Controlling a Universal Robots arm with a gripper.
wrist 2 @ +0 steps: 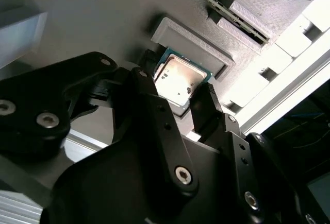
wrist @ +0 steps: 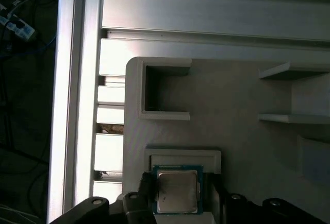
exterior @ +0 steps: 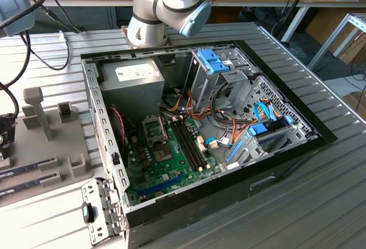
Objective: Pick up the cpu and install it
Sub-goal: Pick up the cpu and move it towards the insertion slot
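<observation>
The cpu (wrist: 178, 190) is a small square chip with a shiny silver top and a green rim, lying flat in a recess of a grey holder block (wrist: 237, 131). My gripper (wrist: 178, 195) sits over it, one black finger beside each of two opposite edges, closing on the chip while it rests in the recess. In the second wrist view the cpu (wrist 2: 178, 80) glints between the same black fingers (wrist 2: 147, 87) of my gripper (wrist 2: 175, 92). In the exterior view, the motherboard's socket (exterior: 153, 127) lies inside the open computer case (exterior: 103, 129) with its metal frame raised.
A grey power-supply box (exterior: 131, 83) fills the case's back corner. Drive cages with blue clips (exterior: 214, 63) and cable bundles crowd the exterior view's right half. Memory slots (exterior: 189, 143) run beside the socket. A grey fixture tray (exterior: 51, 146) lies on the exterior view's left.
</observation>
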